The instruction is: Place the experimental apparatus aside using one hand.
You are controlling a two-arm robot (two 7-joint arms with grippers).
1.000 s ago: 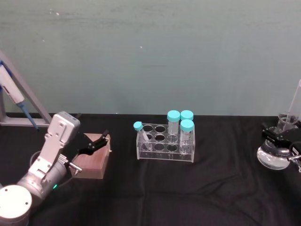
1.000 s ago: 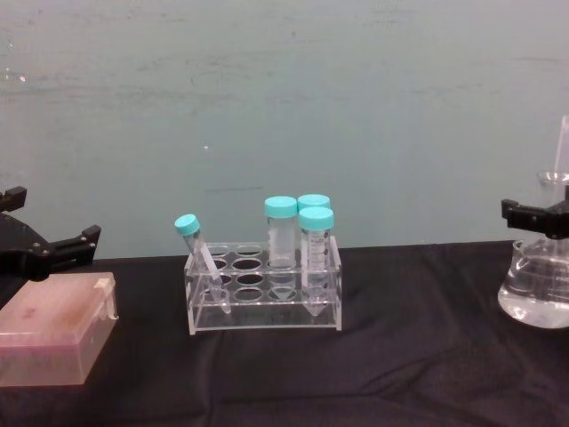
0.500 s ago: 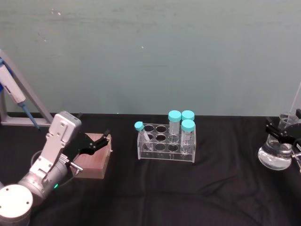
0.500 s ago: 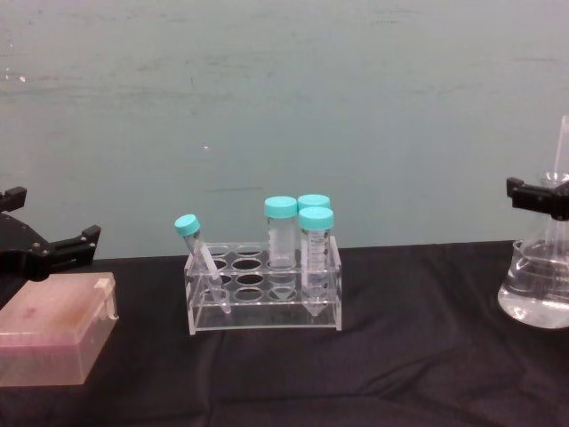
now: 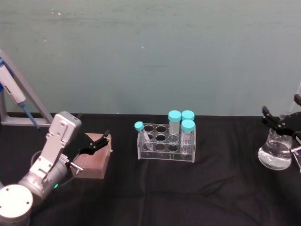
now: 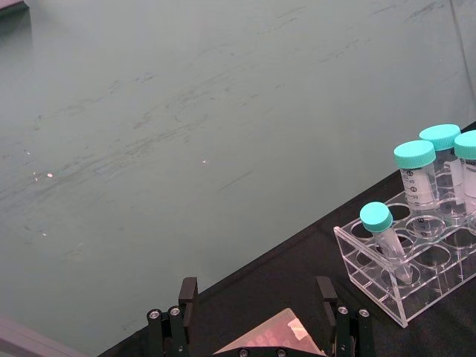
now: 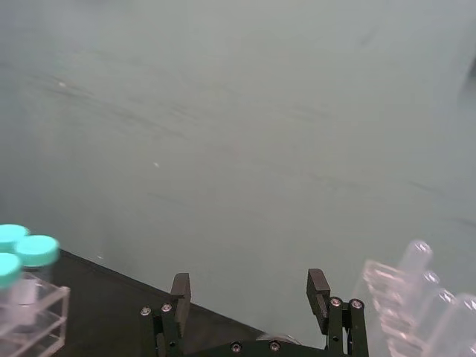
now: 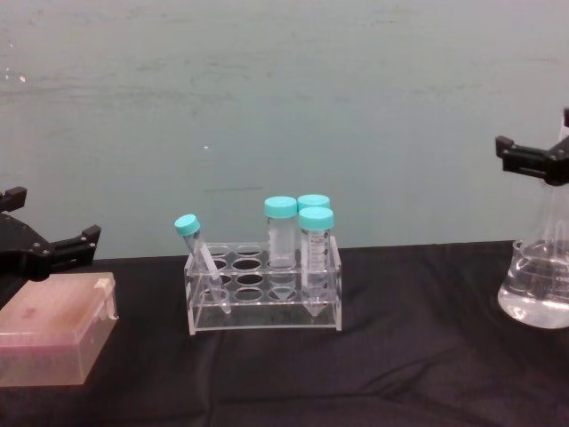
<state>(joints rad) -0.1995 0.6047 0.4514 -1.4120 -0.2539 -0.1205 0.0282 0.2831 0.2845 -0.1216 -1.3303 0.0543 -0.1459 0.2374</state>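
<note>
Rising off the conical flask [image 5: 275,155] within the past second, the right claw [image 5: 281,121] stood above the vessel's neck, its black fingers spread apart and gripping nothing. At the earlier moment the same claw had sat low around the neck; the flask itself had not shifted from its spot near the right edge of the black-draped surface [image 5: 197,188]. Clear liquid filled its base, and a pale upright tube rose just behind it at the far right.

That position suggested the flask had been set aside and released, with the arm lifting clear so as not to knock it.

At mid-surface an acrylic test tube rack [image 8: 265,294] held four teal-capped tubes [image 8: 280,233], one leaning in a front left hole and three upright at the right end. Faint graduation marks showed on one tube, but nothing was legible.

By the left edge, the left claw [image 5: 99,141] hung parked just over a pinkish-brown lidded box [image 8: 53,338], fingers apart and empty. A pipette [image 5: 14,96] rested on an angled stand at the far left corner. No brand names or labels could be read anywhere.
</note>
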